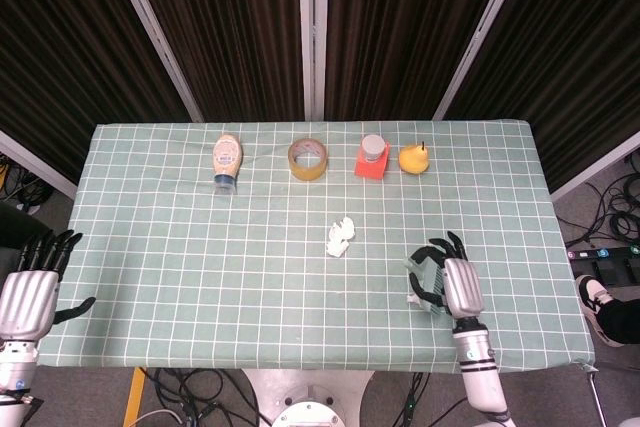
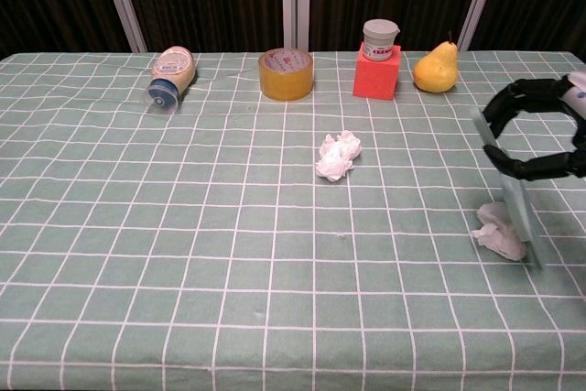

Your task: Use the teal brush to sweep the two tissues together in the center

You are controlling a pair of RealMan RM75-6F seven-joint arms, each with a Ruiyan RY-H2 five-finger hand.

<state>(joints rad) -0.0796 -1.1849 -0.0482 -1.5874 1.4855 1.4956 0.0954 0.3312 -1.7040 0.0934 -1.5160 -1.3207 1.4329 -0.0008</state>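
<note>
My right hand [image 1: 447,285] [image 2: 540,135] grips the teal brush [image 2: 510,188] [image 1: 425,287] at the right of the table, bristles down. The bristles touch the right side of one crumpled white tissue [image 2: 498,230] [image 1: 412,299], which the brush partly hides in the head view. The other tissue [image 1: 341,236] [image 2: 338,155] lies near the table's middle, well to the left of the brush. My left hand [image 1: 28,285] hangs open off the table's front left corner, holding nothing.
Along the far edge stand a tipped bottle [image 1: 227,159] [image 2: 169,74], a tape roll [image 1: 308,158] [image 2: 286,73], a red box with a white jar [image 1: 372,157] [image 2: 378,59] and a yellow pear [image 1: 414,158] [image 2: 435,68]. The green checked cloth [image 1: 200,267] covers the table.
</note>
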